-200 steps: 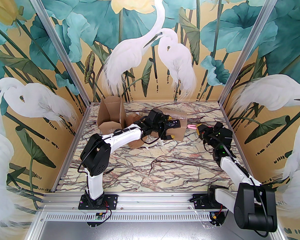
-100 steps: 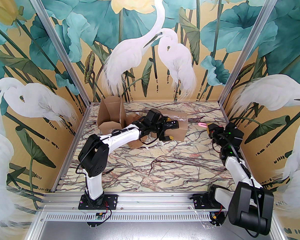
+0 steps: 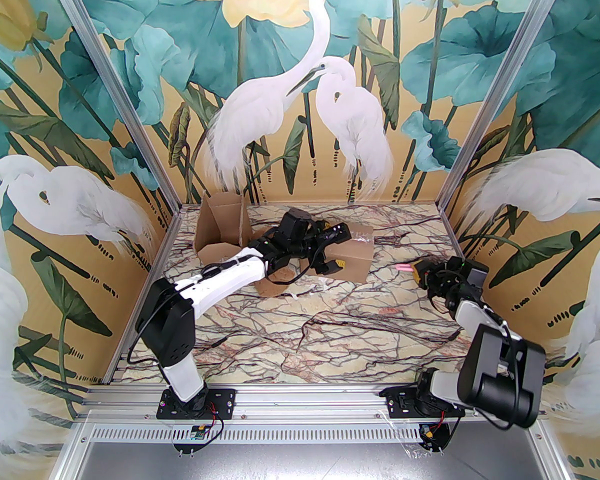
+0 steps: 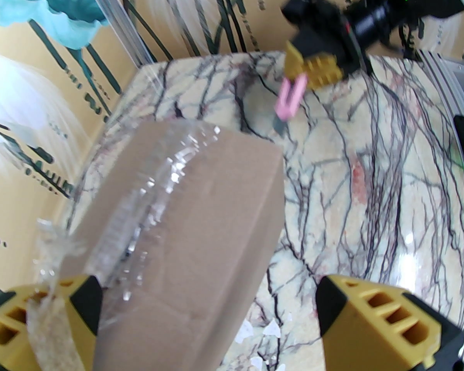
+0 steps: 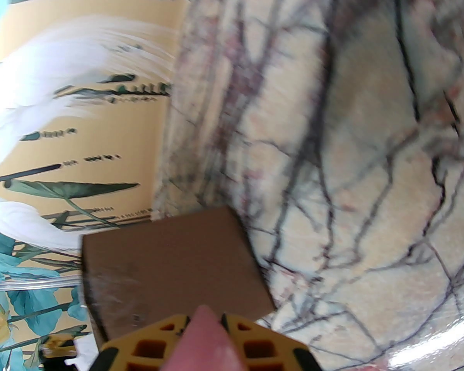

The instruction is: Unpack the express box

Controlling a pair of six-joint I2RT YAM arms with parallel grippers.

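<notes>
At the far middle of the overhead view, your sealed box (image 3: 352,258) lies on the marble counter (image 3: 330,338). The left hand (image 3: 335,249) reaches over its left end with its fingers spread wide, one above the box in the frame and one below. Up and to the left, an open box (image 3: 222,228) stands with its flaps raised. A flat scrap of cardboard (image 3: 272,288) lies under the left arm. At the right of the frame, the right hand (image 3: 416,269) is pinching a pink cutter (image 3: 405,267). The cutter's tip points left toward the sealed box, well apart from it.

In the left wrist view, the left hand (image 4: 207,303) is spread across the bottom of the frame. The sealed box (image 4: 201,207) runs up the centre, with wrinkled clear tape (image 4: 158,191) along its top. Your lower-left finger (image 4: 7,323) sits against the box's edge with a shred of tape clinging to it. The lower-right finger (image 4: 386,319) stands off the box, over bare counter (image 4: 371,168). At the upper right, the right hand (image 4: 313,70) grips the pink cutter (image 4: 290,97), its dark tip angled down toward the counter and clear of the box.

In the right wrist view, which is blurred, the right hand (image 5: 205,323) at the bottom centre is pressed onto the pink cutter (image 5: 205,342). The sealed box (image 5: 170,261) sits just above it, left of centre, on the counter (image 5: 352,168).
</notes>
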